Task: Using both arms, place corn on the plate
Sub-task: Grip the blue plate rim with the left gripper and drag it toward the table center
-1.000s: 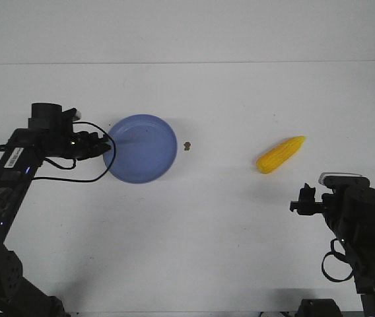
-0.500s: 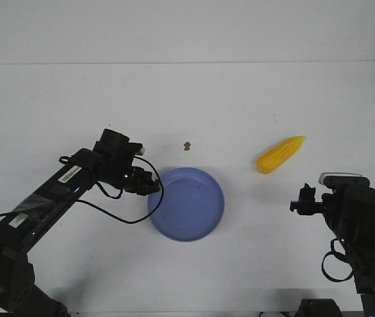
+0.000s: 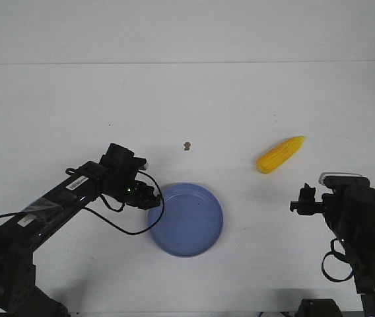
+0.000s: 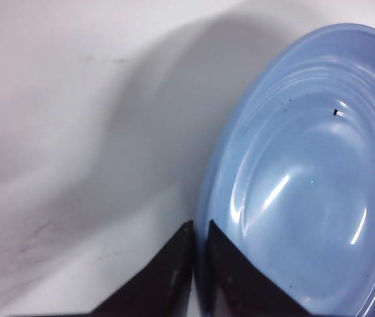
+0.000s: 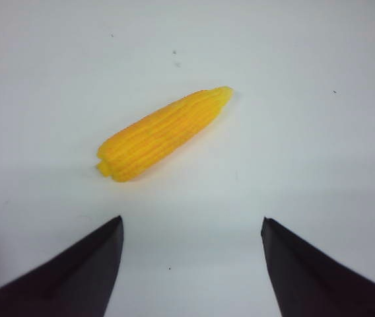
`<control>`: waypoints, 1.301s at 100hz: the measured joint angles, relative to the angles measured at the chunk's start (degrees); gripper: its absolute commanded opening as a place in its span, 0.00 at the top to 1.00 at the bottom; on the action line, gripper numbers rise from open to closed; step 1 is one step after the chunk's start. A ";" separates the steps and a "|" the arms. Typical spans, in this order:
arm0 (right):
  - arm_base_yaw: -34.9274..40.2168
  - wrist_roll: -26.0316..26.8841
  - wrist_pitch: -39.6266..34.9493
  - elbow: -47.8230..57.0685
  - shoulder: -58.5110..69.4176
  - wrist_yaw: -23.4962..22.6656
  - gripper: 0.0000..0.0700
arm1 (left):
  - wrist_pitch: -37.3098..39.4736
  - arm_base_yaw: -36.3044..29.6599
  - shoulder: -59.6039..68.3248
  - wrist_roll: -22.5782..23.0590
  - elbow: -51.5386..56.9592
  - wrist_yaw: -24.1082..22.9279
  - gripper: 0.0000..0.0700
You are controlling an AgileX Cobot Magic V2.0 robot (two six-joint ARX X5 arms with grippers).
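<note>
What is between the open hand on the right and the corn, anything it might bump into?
Nothing visible. The right hand is open, and only bare white table lies between it and the corn. The blue plate sits off to the left, out of that path.

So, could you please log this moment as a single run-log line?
left gripper: shut on plate rim | right gripper: open, empty, short of corn | corn: on table, off plate

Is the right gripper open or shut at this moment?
Open. In the right wrist view the right gripper has its two fingers wide apart with bare table between them, and the corn lies untouched ahead.
</note>
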 measured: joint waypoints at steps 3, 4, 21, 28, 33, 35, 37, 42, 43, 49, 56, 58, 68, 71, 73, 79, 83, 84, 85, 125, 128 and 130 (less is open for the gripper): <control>0.00 0.00 0.00 0.00 0.00 0.00 0.37 | 0.39 0.00 0.00 0.02 -0.44 -0.02 0.99; 0.00 0.00 0.00 0.00 0.00 0.02 0.37 | 0.48 0.00 0.00 0.02 -0.55 -0.02 0.99; 0.00 0.00 0.00 0.00 0.00 0.02 0.37 | 1.07 0.00 0.00 0.28 -1.97 -1.05 0.99; 0.00 0.00 0.00 0.00 0.00 0.02 0.37 | 1.11 0.00 0.00 0.57 -2.47 -2.67 0.99; 0.00 0.00 0.00 0.00 0.00 0.02 0.37 | 1.09 0.00 0.00 0.72 -2.62 -3.48 0.99; 0.00 0.00 0.00 0.00 0.00 0.00 0.37 | 1.14 0.00 0.00 0.77 -2.62 -3.61 0.99; 0.00 0.00 0.00 0.00 0.00 0.00 0.37 | 1.22 0.00 0.00 0.92 -2.62 -3.65 0.99; 0.00 0.00 0.00 0.00 0.00 0.00 0.37 | 1.44 0.00 0.00 1.14 -2.62 -3.72 0.99; 0.00 0.00 0.00 0.00 0.02 0.02 0.37 | 1.49 0.00 0.00 1.14 -2.62 -3.74 0.99; 0.00 0.00 0.00 0.00 0.00 0.02 0.37 | 1.68 0.00 0.00 1.22 -2.62 -3.87 0.99; 0.00 0.00 0.00 0.00 0.00 0.00 0.37 | 1.92 0.00 -0.02 1.40 -2.62 -3.91 0.98; 0.00 0.00 0.00 0.00 0.00 0.00 0.37 | 1.97 0.00 0.00 1.42 -2.62 -3.91 0.98; 0.00 0.00 0.00 0.00 0.00 0.02 0.37 | 2.10 0.00 -0.02 1.53 -2.62 -3.93 0.91; 0.00 0.00 0.00 0.00 0.00 0.02 0.37 | 2.16 0.00 -0.02 1.51 -2.62 -3.93 0.83; 0.00 0.00 0.00 0.00 0.00 0.02 0.37 | 2.23 0.00 -0.02 1.51 -2.62 -3.93 0.77; 0.00 0.00 0.00 0.00 0.00 0.02 0.37 | 2.40 0.00 -0.02 1.51 -2.62 -3.93 0.51; 0.00 0.00 0.00 0.00 0.00 0.00 0.37 | 2.54 0.00 -0.02 1.51 -2.62 -3.93 0.37; 0.00 0.00 0.00 0.00 0.00 0.02 0.37 | 2.58 0.00 -0.02 1.51 -2.62 -3.91 0.33; 0.00 0.00 0.00 0.00 0.00 0.02 0.37 | 2.62 0.00 -0.02 1.51 -2.62 -3.93 0.29; 0.00 0.00 0.00 0.00 0.00 0.02 0.37 | 6.95 1.97 -3.28 1.60 -2.62 -3.72 0.11; 0.00 0.00 0.00 0.00 0.00 0.00 0.37 | 7.10 2.56 -4.55 1.77 -2.62 -3.74 0.11; 0.00 0.00 0.00 0.00 0.00 0.00 0.37 | 7.21 2.99 -5.51 1.86 -2.64 -3.78 0.11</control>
